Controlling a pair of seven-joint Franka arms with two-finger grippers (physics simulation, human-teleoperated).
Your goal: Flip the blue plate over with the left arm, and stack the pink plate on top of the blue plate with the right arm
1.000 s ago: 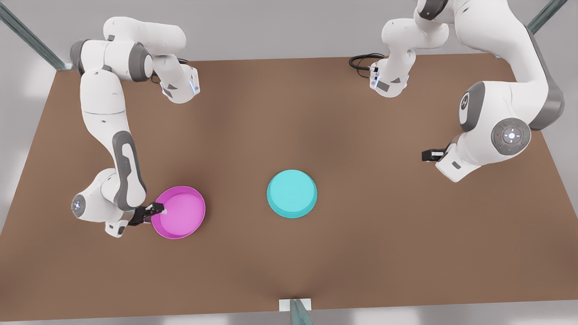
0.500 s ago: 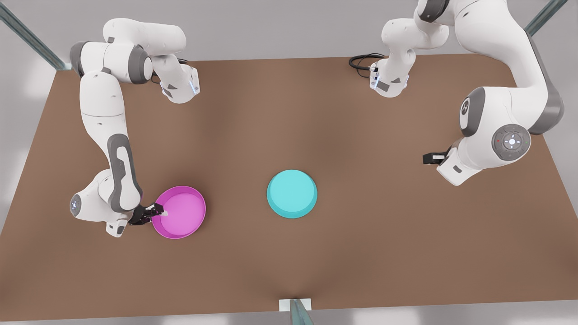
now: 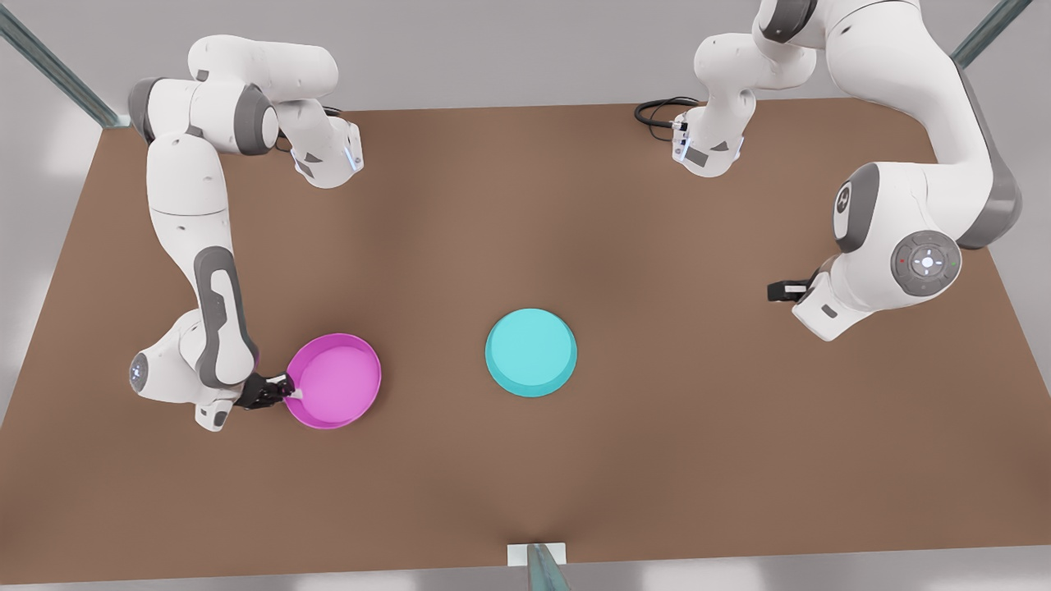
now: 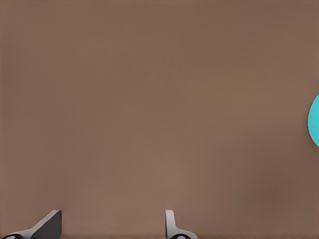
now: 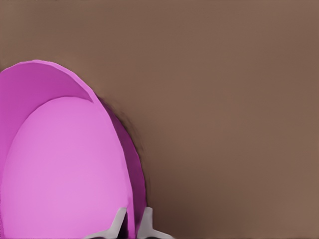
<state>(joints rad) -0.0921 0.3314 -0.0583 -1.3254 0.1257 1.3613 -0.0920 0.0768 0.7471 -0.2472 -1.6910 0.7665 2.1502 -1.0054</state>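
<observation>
The pink plate (image 3: 337, 382) is at the front view's left, hollow side up and slightly tilted, with its rim pinched by my right gripper (image 3: 289, 395). In the right wrist view, the right gripper (image 5: 133, 213) is shut on the rim of the pink plate (image 5: 65, 169), one finger inside and one outside. The blue plate (image 3: 531, 353) lies flat at the table's middle with a smooth face up. Far to the front view's right, my left gripper (image 3: 776, 290) hovers open and holds nothing. In the left wrist view, the left gripper (image 4: 112, 216) faces bare table, with an edge of the blue plate (image 4: 314, 127) at the side.
The brown table (image 3: 525, 205) stretches wide between the two plates and behind them. A black cable (image 3: 657, 113) loops by the arm base at the back. A metal post (image 3: 538, 566) stands at the front edge.
The pink plate has risen and shifted a little toward the blue plate in the right gripper's hold. The left arm has moved only slightly.
</observation>
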